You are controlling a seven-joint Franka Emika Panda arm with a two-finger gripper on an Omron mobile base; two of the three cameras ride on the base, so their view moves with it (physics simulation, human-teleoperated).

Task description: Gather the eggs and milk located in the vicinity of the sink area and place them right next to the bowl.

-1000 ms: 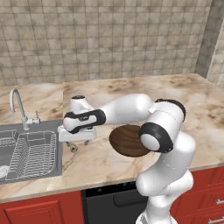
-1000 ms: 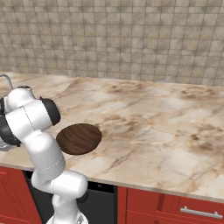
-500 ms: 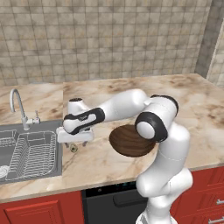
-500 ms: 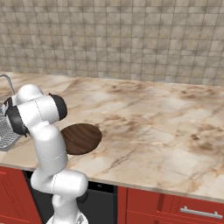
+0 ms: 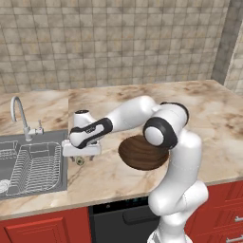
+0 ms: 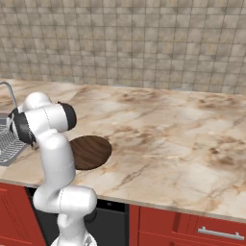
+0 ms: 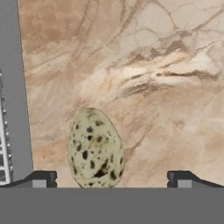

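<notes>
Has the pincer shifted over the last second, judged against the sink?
No. The pincer hangs open over the egg, just right of the sink, same as before.

Pale olive egg (image 7: pixel 95 148) (dark-speckled) – bowl (image 5: pixel 142 153) seemingly streaky brown.

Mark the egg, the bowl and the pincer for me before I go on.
egg (image 7: pixel 95 148): hand view, middle of its speckled shell.
bowl (image 5: pixel 140 153): left base view, bare wooden inside, left of the arm's elbow.
pincer (image 5: pixel 82 159): left base view, midway between its open tips, low over the counter by the sink.
</notes>
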